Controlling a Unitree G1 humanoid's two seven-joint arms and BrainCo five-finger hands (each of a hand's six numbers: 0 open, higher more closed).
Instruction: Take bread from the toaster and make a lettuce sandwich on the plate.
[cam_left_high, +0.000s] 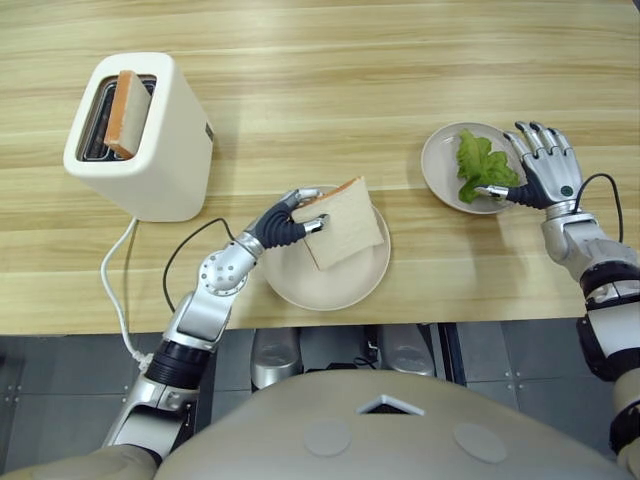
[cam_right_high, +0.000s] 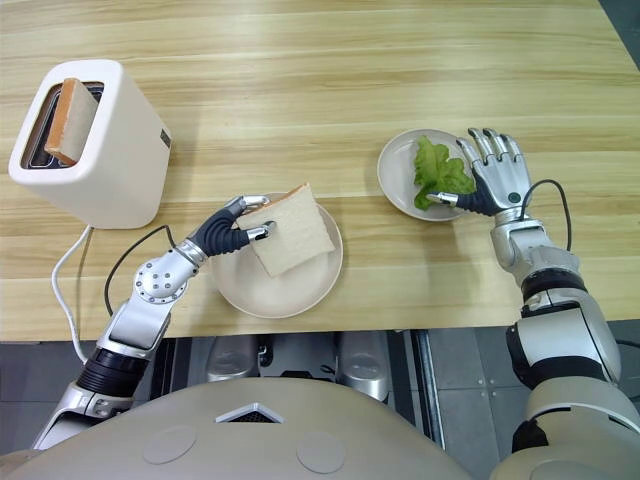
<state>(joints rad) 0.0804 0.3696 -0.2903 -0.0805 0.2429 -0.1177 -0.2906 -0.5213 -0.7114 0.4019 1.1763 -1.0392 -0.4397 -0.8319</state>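
toaster (cam_left_high: 140, 135) is noted at 10 o'clock on the bench (cam_left_high: 400, 60), with one bread slice (cam_left_high: 127, 112) standing in its slot. left robot hand (cam_left_high: 285, 225) is clenched on a second slice (cam_left_high: 345, 225), held tilted over the plate (cam_left_high: 330, 285) at 6 o'clock. lettuce (cam_left_high: 480, 165) is seen on a small dish (cam_left_high: 438, 165) at 3 o'clock. right robot hand (cam_left_high: 545, 170) is placed at the leaf's 3 o'clock, fingers spread, nothing grasped.
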